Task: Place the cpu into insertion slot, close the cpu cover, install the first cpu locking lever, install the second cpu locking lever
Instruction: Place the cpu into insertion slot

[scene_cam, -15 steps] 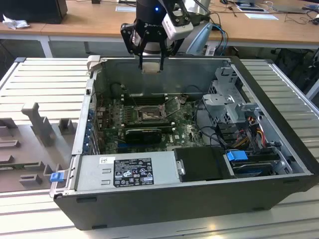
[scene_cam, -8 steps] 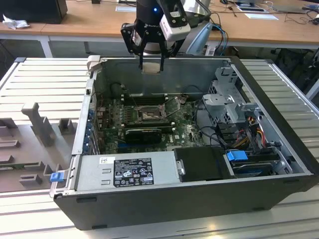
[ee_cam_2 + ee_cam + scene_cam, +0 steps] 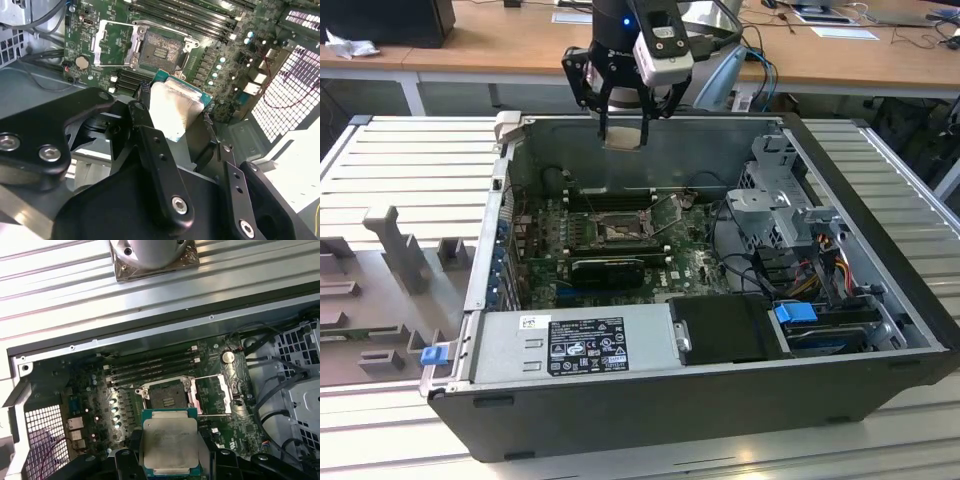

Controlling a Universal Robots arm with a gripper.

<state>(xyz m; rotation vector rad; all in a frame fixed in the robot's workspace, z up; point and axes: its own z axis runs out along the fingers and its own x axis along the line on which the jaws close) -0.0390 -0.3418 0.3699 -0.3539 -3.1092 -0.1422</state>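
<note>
Step in hand: the first one, placing the cpu; cover and levers are not yet dealt with
Claw [image 3: 622, 133]: clenched on the cpu [image 3: 170, 442], one finger on each of two opposite edges, the pale metal face showing in both wrist views
Where the cpu is: in the air, over the open computer case [image 3: 650, 400], well above the green board and touching nothing but the claw
Insertion slot [image 3: 167, 396]: bare, its dark frame and contact field uncovered, with the long memory slots [image 3: 152, 367] just beside it
Cpu cover [image 3: 134, 47]: swung open and lying back beside the slot, so nothing blocks the way down
Locking levers: thin bright wires seem to run along the slot's sides, but I cannot tell how they sit
Progress: early, by my reading; none of the four steps shows as done
What the placing calls for: by my judgement, bringing the chip over the slot, squaring its edges with the frame, keeping it level, and lowering it gently so it drops in flat without scraping the contacts
Risk: a tilted or turned chip would catch on the frame
</note>
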